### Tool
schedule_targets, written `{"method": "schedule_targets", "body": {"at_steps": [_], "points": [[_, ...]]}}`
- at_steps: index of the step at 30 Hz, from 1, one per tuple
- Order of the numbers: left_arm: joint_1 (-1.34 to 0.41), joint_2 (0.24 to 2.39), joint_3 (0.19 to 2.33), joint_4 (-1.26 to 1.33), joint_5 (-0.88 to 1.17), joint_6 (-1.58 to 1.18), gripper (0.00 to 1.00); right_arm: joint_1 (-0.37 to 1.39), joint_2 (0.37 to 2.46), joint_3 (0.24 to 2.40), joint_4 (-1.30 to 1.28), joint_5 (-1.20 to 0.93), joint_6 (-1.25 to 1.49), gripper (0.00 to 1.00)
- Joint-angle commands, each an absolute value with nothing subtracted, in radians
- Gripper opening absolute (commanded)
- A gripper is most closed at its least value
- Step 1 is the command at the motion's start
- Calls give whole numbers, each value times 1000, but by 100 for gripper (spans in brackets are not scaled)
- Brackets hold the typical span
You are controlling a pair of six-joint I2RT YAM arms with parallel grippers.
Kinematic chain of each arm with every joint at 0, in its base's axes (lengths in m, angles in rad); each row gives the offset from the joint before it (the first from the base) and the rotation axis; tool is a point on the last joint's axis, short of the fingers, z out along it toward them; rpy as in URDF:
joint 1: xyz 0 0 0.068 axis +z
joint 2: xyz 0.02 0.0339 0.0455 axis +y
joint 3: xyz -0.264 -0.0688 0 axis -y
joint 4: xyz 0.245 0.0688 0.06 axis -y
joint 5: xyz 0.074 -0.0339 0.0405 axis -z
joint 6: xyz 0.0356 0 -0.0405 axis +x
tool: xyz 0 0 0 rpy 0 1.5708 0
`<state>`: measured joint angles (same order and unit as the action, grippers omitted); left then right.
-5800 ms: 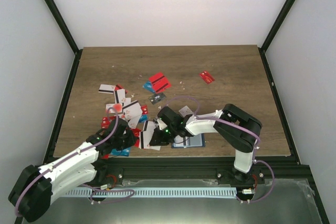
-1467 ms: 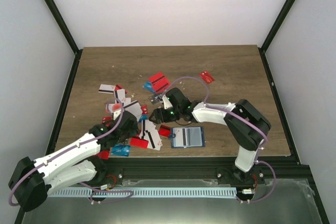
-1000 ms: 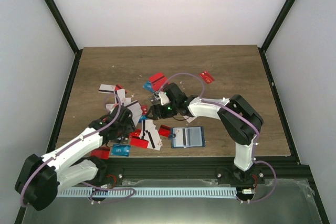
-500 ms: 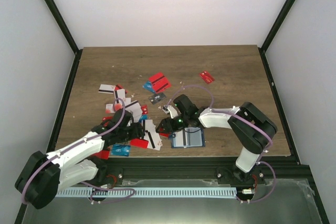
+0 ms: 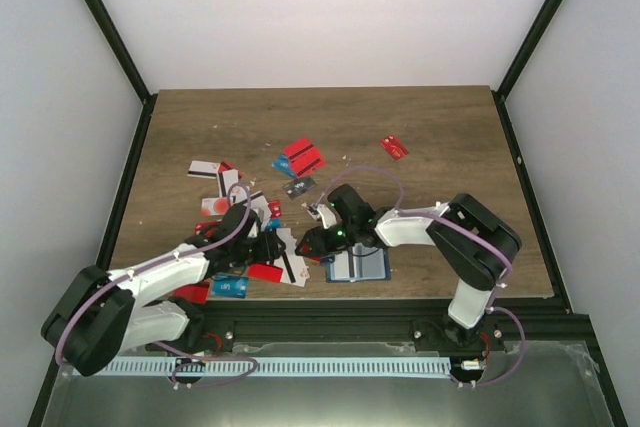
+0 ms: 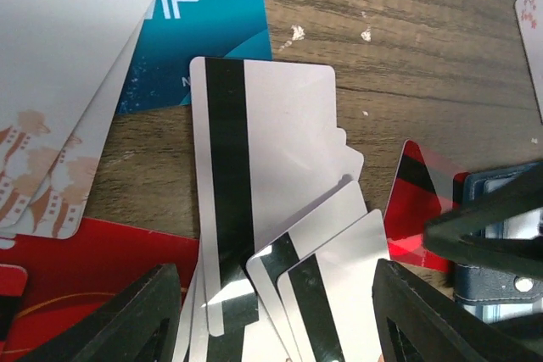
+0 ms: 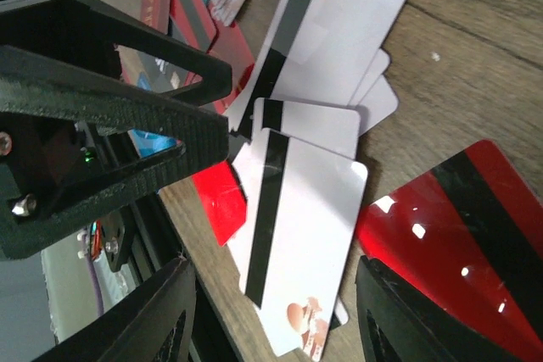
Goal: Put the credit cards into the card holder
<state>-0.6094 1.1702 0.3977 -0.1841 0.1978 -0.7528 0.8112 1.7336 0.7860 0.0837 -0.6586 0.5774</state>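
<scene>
top view alone shows the whole card holder point(image 5: 362, 265), flat on the desk point(image 5: 420, 127) right of the credit cards point(image 6: 263, 175), left wrist view has it behind the right end effector point(image 7: 273, 273), left end effector point(image 6: 276, 273) and right both open, empty

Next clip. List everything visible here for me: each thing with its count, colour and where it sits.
table: one, brown wood, under everything.
credit cards: many, exact count unclear; red, white with black stripes, light blue, dark grey; most heaped left of centre near the front, a few scattered farther back.
card holder: one, dark blue, lying open near the front edge, right of the heap.
arms: two, white and black, reaching in from the near edge.
left gripper: one, black, open, low over white striped cards.
right gripper: one, black, open, low over white cards beside a red one, facing the left gripper.
</scene>
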Motion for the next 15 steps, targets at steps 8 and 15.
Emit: {"method": "schedule_targets", "body": {"at_steps": [8, 15], "points": [[-612, 1270, 380, -57, 287, -733, 62, 830, 1924, 912, 213, -748, 749, 50], [-612, 1212, 330, 66, 402, -766, 55, 801, 1926, 879, 354, -879, 805, 47]]}}
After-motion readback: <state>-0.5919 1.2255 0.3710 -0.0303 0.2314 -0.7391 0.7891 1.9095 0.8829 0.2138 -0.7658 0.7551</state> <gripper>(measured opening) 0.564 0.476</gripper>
